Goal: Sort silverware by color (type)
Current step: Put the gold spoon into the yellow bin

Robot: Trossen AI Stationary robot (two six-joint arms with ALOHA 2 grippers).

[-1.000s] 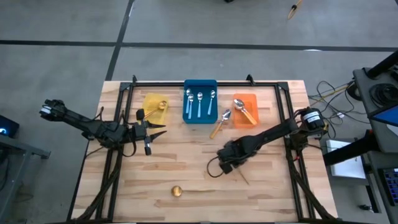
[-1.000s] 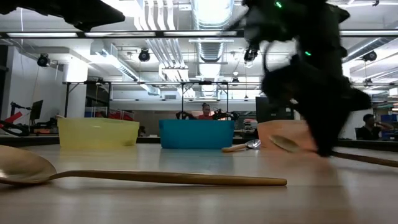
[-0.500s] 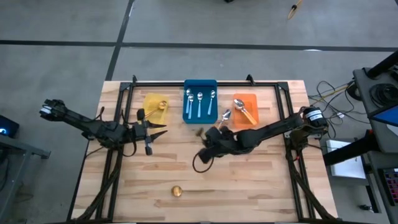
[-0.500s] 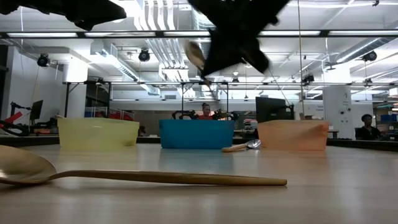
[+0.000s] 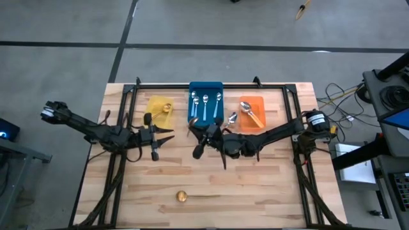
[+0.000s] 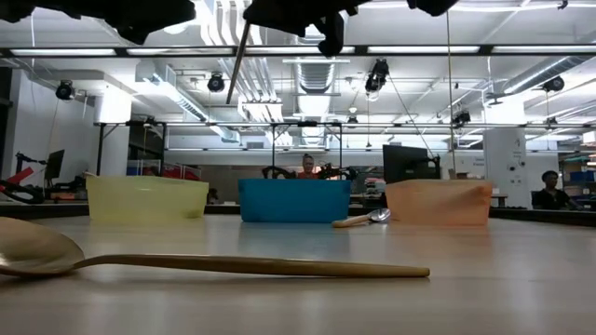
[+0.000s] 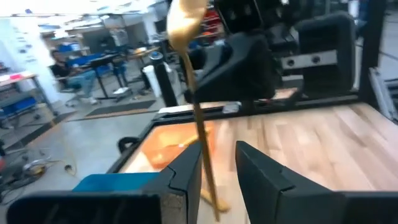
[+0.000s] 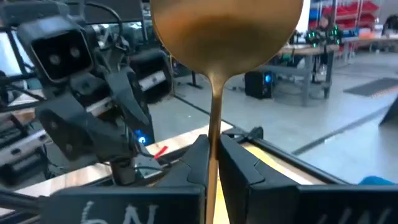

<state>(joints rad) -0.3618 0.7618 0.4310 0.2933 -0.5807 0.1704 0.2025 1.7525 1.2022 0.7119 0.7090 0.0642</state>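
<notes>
Left arm waits over the table's left side, left gripper just short of the yellow bin. Its fingers stand partly spread with nothing between them. 1 gold spoon already lies in the yellow bin.

Blue bin at centre back holds 4 blue-handled spoons.

Right arm reaches across the middle; right gripper hangs in the air just in front of the blue bin. Jaws pressed tight on the thin handle of a gold spoon, bowl standing up past the fingertips, handle tail trailing out behind. In the low view the handle hangs tilted well above the tabletop.

Right of that, a tan-handled spoon lies on the wood against the orange bin, which holds more tan-handled spoons.

A second loose gold spoon lies at the front of the table.

Judgement: the carry is about half done. To do it well, hold in front of the blue bin for the left gripper to take the spoon, stay high enough that the trailing handle clears the bin walls, and mind the left gripper parked close to the yellow bin. Release only once the left gripper holds the spoon; grip is on a thin handle, so a quick swing could pivot it.
</notes>
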